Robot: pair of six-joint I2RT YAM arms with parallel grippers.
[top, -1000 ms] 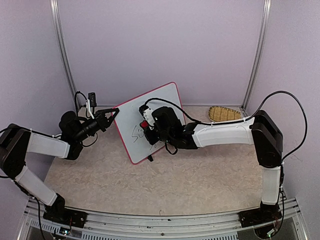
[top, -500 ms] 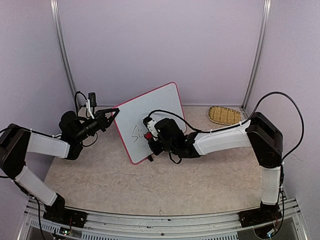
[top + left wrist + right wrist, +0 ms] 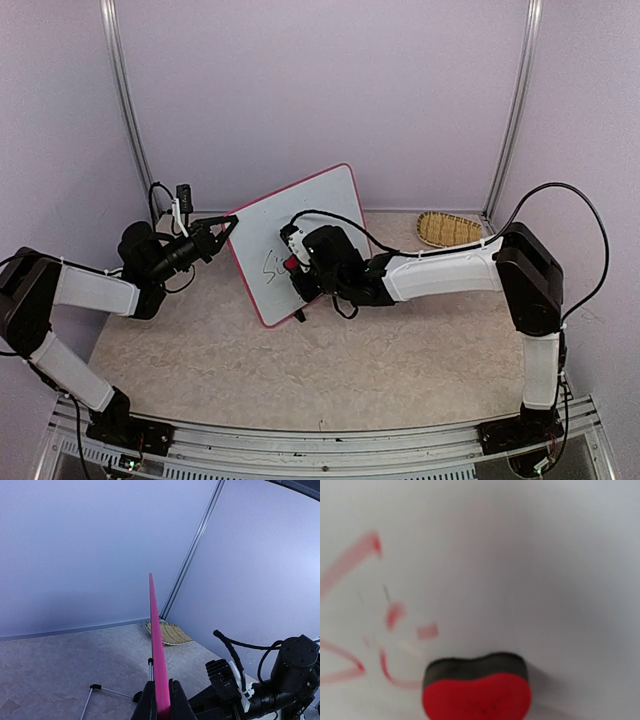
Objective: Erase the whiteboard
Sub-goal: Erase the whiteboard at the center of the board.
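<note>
The whiteboard, white with a pink-red frame, stands tilted on the table on small black feet. My left gripper is shut on the frame's upper left edge; in the left wrist view the pink frame runs edge-on between the fingers. My right gripper is shut on a red and black eraser pressed flat on the board face. Smeared red marker strokes remain left of the eraser. The right fingers are hidden in the wrist view.
A woven bamboo tray lies at the back right, also in the left wrist view. A small black camera is mounted on my left wrist. Purple walls close three sides.
My right gripper with the eraser slid down the board, then back up and slightly left. The left gripper and the board have stayed put.
</note>
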